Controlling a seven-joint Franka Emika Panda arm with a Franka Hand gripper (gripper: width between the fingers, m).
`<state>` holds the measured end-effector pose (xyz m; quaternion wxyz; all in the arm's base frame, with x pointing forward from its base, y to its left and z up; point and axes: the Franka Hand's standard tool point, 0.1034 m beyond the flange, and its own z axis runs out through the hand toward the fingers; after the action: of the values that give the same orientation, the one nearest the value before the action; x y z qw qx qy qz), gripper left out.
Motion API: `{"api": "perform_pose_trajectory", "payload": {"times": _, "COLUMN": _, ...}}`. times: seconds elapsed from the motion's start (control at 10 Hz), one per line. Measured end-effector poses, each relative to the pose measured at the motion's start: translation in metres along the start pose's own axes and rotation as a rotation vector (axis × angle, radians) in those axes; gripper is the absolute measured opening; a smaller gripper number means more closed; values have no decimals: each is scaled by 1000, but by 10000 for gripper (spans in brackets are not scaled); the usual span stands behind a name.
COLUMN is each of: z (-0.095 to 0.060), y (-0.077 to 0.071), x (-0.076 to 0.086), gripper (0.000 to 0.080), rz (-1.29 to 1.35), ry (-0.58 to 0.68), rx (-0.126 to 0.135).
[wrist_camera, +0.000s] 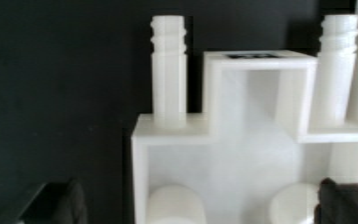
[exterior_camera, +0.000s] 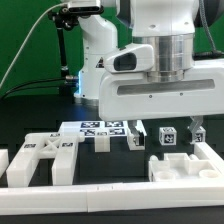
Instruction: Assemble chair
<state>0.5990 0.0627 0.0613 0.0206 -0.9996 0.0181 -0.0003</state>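
Several chair parts (exterior_camera: 185, 162) lay loose on the black table (exterior_camera: 25, 128): a slotted panel (exterior_camera: 40, 158) toward the exterior view's left, small tagged cubes (exterior_camera: 168, 136) in a row farther back. None looked joined, so I judged nearly all the assembly remained (barely begun, really). The gripper (wrist_camera: 197, 205) hung wide open, holding nothing, over a pegged part (wrist_camera: 247, 120) lying flat; its long axis and ridged pegs (wrist_camera: 171, 60) pointed away from the fingertips (wrist_camera: 51, 205), crosswise to their gap.
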Motion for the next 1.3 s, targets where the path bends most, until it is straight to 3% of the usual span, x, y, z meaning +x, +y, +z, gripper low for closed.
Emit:
{"api": "perform_pose_trajectory", "payload": {"times": 0.1, "z": 2, "y": -1, "x": -3, "gripper": 649, "rz": 16, "ry": -5, "rx": -4}}
{"api": "perform_pose_trajectory", "payload": {"times": 0.2, "z": 6, "y": -5, "x": -20, "gripper": 649, "rz": 19, "ry": -43, "rx": -16}}
{"api": "perform_pose_trajectory", "payload": {"times": 0.5, "z": -8, "y": 0, "x": -51, "gripper": 649, "rz": 5, "ry": -97, "rx": -25}}
{"api": "perform_pose_trajectory", "payload": {"times": 0.9, "z": -8, "y": 1, "x": -55, "gripper": 649, "rz": -1, "ry": -305, "rx": -35}}
{"api": "perform_pose_trajectory", "payload": {"times": 1.2, "z": 11, "y": 18, "x": -95, "gripper": 649, "rz": -23, "ry": -579, "rx": -42}}
{"api": "perform_pose_trajectory", "payload": {"times": 1.3, "z": 16, "y": 10, "x": -94, "gripper": 649, "rz": -52, "ry": -561, "rx": -40}}
